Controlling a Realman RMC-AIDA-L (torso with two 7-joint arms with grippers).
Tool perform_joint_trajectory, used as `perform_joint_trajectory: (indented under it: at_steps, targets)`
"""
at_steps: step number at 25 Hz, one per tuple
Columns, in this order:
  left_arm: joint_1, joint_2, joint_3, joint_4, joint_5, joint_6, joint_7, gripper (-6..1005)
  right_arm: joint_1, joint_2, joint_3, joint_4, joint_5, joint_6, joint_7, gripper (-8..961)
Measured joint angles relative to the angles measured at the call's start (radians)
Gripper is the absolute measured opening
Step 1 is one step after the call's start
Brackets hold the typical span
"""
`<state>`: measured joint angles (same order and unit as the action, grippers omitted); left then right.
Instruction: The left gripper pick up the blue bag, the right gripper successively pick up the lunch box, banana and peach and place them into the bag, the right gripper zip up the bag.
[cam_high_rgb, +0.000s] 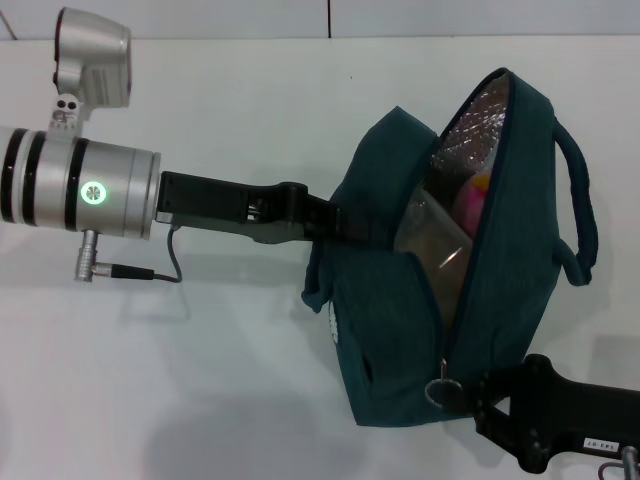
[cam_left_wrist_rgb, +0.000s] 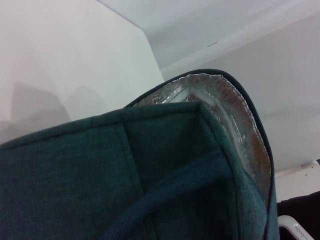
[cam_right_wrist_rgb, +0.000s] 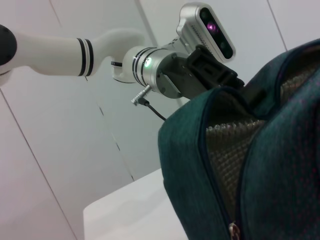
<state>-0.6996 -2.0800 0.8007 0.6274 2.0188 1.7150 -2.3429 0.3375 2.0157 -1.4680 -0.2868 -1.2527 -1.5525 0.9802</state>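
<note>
The blue bag (cam_high_rgb: 390, 330) stands on the white table with its mouth open and its silver lining showing. My left gripper (cam_high_rgb: 340, 225) is shut on the left rim of the bag's mouth and holds it. Inside lies the clear lunch box (cam_high_rgb: 428, 235), with the pink peach (cam_high_rgb: 470, 203) behind it. A sliver of yellow above the peach looks like the banana (cam_high_rgb: 482, 180). My right gripper (cam_high_rgb: 476, 396) is at the bag's near end, shut on the zipper pull (cam_high_rgb: 441, 388). The right wrist view shows the bag (cam_right_wrist_rgb: 280, 150), the zipper slider (cam_right_wrist_rgb: 233, 229) and the left gripper (cam_right_wrist_rgb: 240, 82). The left wrist view shows the bag's wall (cam_left_wrist_rgb: 150, 165) and lining.
The left arm (cam_high_rgb: 90, 190) stretches across the left half of the table (cam_high_rgb: 200, 380), with a cable hanging under it. The bag's second handle (cam_high_rgb: 578, 200) sticks out to the right. A wall bounds the table's far edge.
</note>
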Motion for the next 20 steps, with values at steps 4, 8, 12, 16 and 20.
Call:
perform_joint_trajectory:
  at_steps: [4, 8, 12, 16, 20]
  targets:
    - [0.0, 0.0, 0.0, 0.0, 0.0, 0.0, 0.001, 34, -0.008, -0.001, 0.015, 0.0, 0.001, -0.001, -0.002, 17]
    - [0.002, 0.0, -0.002, 0.0, 0.0, 0.0, 0.001, 34, -0.039, -0.006, 0.066, -0.005, 0.001, -0.044, -0.002, 16]
    - [0.002, 0.0, -0.004, 0.0, 0.0, -0.001, 0.003, 34, -0.062, -0.016, 0.14, -0.009, -0.001, -0.134, -0.003, 16]
    - [0.002, 0.0, -0.005, 0.0, 0.0, -0.004, 0.012, 34, -0.064, -0.02, 0.166, -0.006, -0.002, -0.164, -0.003, 16]
    - [0.002, 0.0, -0.005, 0.0, 0.0, -0.006, 0.022, 34, -0.053, -0.01, 0.167, -0.01, -0.002, -0.172, -0.004, 16]
